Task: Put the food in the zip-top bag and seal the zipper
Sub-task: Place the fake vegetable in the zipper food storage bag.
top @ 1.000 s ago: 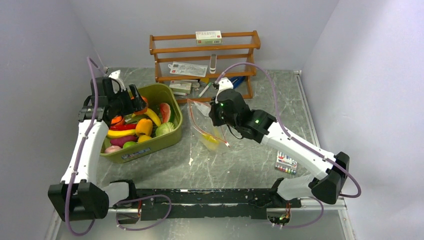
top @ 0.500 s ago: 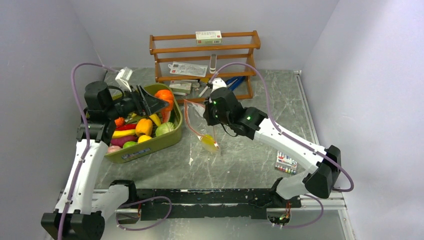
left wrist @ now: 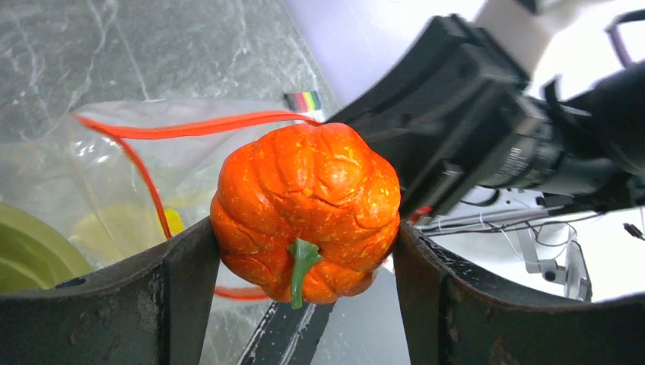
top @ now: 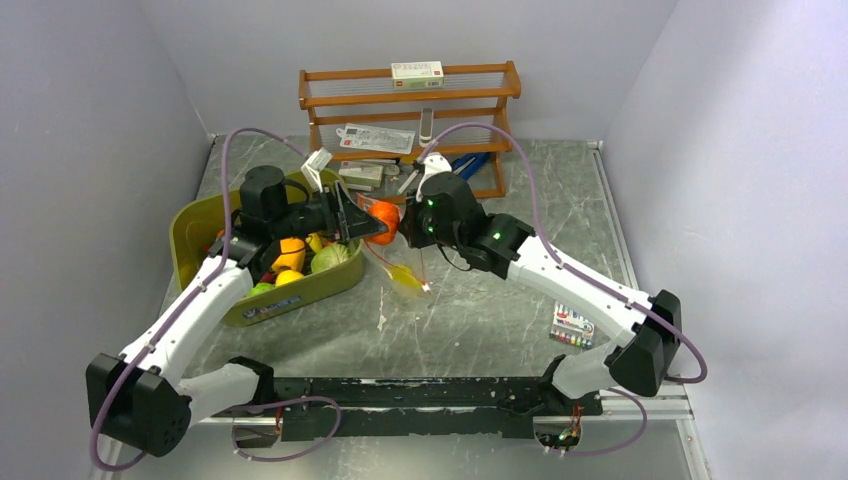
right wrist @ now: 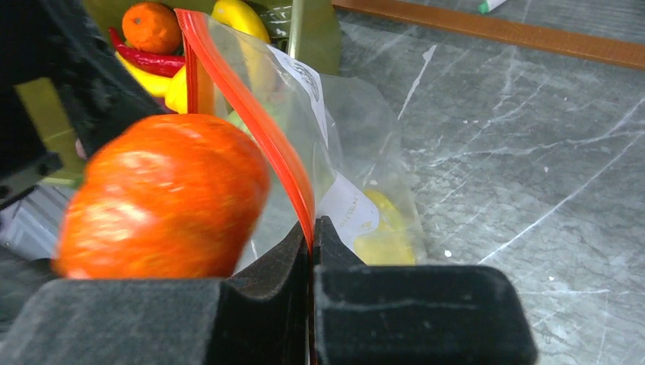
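My left gripper [top: 372, 222] is shut on an orange toy pumpkin [left wrist: 306, 211] with a green stem and holds it in the air right beside the open mouth of the clear zip-top bag [left wrist: 99, 182]. The pumpkin also shows in the top view [top: 384, 219] and the right wrist view [right wrist: 163, 196]. My right gripper [right wrist: 312, 232] is shut on the bag's orange-red zipper strip [right wrist: 251, 114] and holds the bag [top: 400, 272] up off the table. A yellow toy food [right wrist: 384, 236] lies inside the bag. More toy food [top: 295, 255] fills the tub.
The olive-green tub [top: 290, 292] stands at the left of the table. A wooden rack [top: 410, 110] with packets and a box stands at the back. A small box of coloured pens [top: 572, 326] lies at the right near my right arm.
My left gripper has carried the orange pumpkin from above the tub rightward to the bag's mouth. My right gripper has shifted slightly left, still holding the bag.
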Controlling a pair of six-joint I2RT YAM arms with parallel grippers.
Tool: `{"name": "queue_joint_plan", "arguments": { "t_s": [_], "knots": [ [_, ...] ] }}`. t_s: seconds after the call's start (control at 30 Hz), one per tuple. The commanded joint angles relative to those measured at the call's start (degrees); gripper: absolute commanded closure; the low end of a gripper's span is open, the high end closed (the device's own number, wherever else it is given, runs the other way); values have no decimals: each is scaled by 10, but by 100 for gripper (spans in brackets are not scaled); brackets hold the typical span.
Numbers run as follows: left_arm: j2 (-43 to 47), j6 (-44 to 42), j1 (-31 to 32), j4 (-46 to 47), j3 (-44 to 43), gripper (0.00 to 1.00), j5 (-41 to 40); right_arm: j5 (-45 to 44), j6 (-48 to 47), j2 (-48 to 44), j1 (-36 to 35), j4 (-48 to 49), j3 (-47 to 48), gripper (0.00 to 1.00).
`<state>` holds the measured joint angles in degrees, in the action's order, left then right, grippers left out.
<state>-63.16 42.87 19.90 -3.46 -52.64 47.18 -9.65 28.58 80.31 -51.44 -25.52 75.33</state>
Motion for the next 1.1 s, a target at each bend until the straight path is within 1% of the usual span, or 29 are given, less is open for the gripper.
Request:
{"name": "queue_joint_plan", "arguments": {
  "t_s": [0.0, 0.17, 0.27, 0.33, 0.5, 0.57, 0.8, 0.97, 1.07],
  "knots": [
    [-25, -32, 14, -51, -3, 69, -75, 15, 13, -21, 0, 35, 9, 100],
    [-49, -82, 37, -171, -39, 70, -221, 37, 15, -21, 1, 52, 5, 100],
    [-78, -97, 53, -221, -69, 69, -263, 55, 20, -22, 0, 73, -3, 100],
    [-92, -105, 62, -234, -84, 65, -260, 63, 23, -21, 1, 82, -9, 100],
    [-90, -105, 68, -237, -112, 37, -223, 49, 17, -18, 1, 75, -12, 100],
    [-79, -101, 68, -235, -118, 30, -225, 39, 15, -15, 1, 66, -10, 100],
    [-44, -88, 68, -216, -117, 13, -187, 17, 3, -17, 4, 52, -18, 100],
    [-32, -91, 68, -234, -123, 8, -213, 14, 3, -33, 11, 59, -33, 100],
    [-28, -94, 68, -246, -134, 8, -218, 16, 0, -34, 13, 58, -33, 100]
  ]
}}
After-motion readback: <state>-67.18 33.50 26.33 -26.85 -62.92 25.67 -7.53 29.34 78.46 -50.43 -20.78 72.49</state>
